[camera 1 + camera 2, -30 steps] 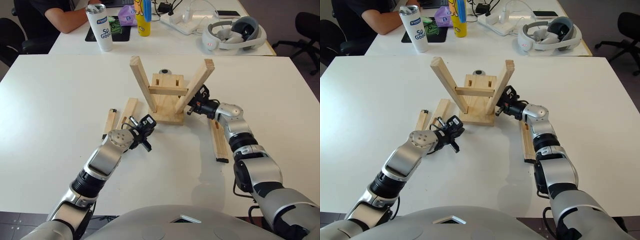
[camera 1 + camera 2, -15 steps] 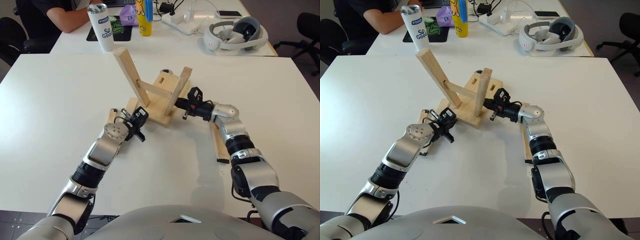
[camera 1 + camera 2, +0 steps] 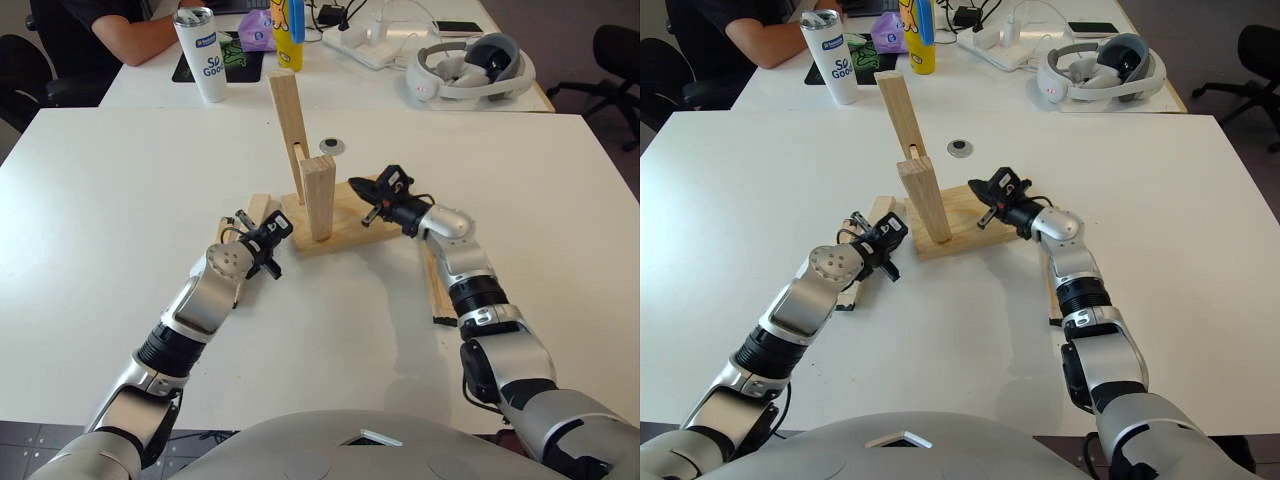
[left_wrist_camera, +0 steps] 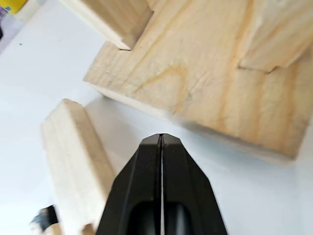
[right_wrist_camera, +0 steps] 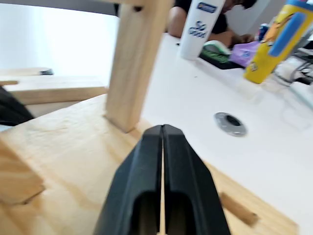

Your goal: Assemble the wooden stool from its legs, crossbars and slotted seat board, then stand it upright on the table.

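The slotted seat board [image 3: 345, 212] lies flat at the table's middle. Two wooden legs stand up from it, a near leg [image 3: 318, 198] and a taller-looking far leg [image 3: 289, 130]; the crossbar between them is mostly hidden. My left gripper [image 3: 283, 229] is shut and holds nothing, its tip just short of the board's left edge [image 4: 195, 122], beside a loose leg [image 4: 78, 156]. My right gripper [image 3: 362, 190] is shut and empty, hovering low over the board's right part [image 5: 73, 147], pointing at the leg [image 5: 134, 58]. Another loose leg [image 3: 437, 288] lies under my right forearm.
Loose wooden pieces [image 3: 226, 232] lie left of the board. A small round metal disc [image 3: 332, 146] sits behind the stool. On the rear table stand a white tumbler [image 3: 201, 56], a yellow bottle [image 3: 288, 35] and a headset [image 3: 470, 68].
The stool assembly has swung round about a quarter turn and settled with its seat flat and legs in line with my view. Both grippers moved a little to the left.
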